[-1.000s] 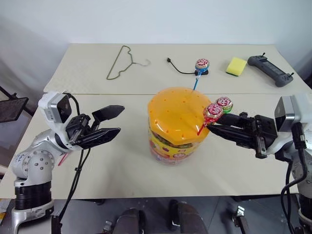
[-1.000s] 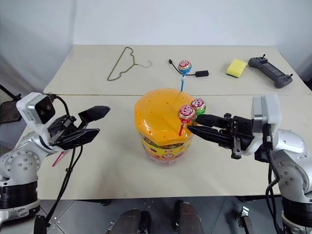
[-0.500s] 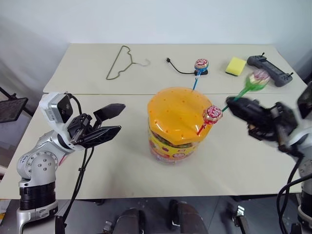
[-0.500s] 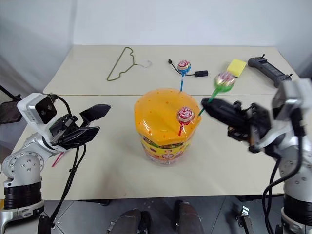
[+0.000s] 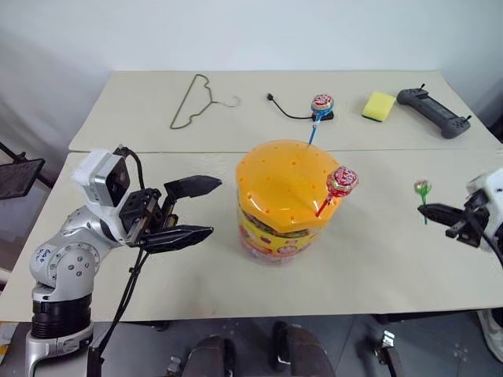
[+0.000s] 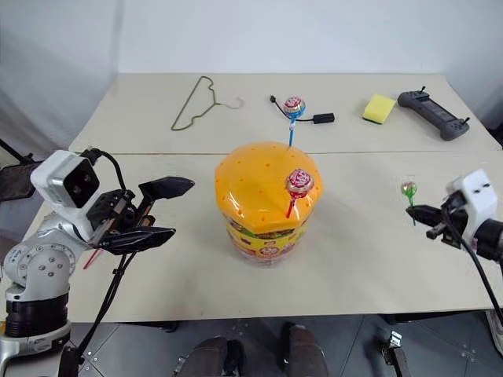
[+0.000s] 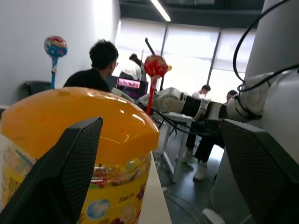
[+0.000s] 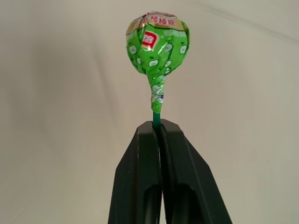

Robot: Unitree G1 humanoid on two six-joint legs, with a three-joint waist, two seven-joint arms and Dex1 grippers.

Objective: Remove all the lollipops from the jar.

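Lollipops on red (image 5: 341, 181) and blue (image 5: 321, 104) sticks stand in the orange-lidded jar (image 5: 284, 200) at the counter's (image 5: 196, 267) centre; the right pincer (image 5: 427, 210), clenched on the green lollipop (image 8: 157, 45), holds it far right, while the left pincer (image 5: 206, 208) gapes left of the jar.

Jar (image 5: 284, 206) upright mid-table, orange domed lid, just beyond the open left gripper (image 5: 203, 210). Red-stick lollipop (image 5: 340, 182) and blue-stick lollipop (image 5: 321, 104) stuck in lid. Green-stick lollipop (image 8: 157, 45) upright, stick pinched in right gripper (image 8: 159, 128), well clear of jar.
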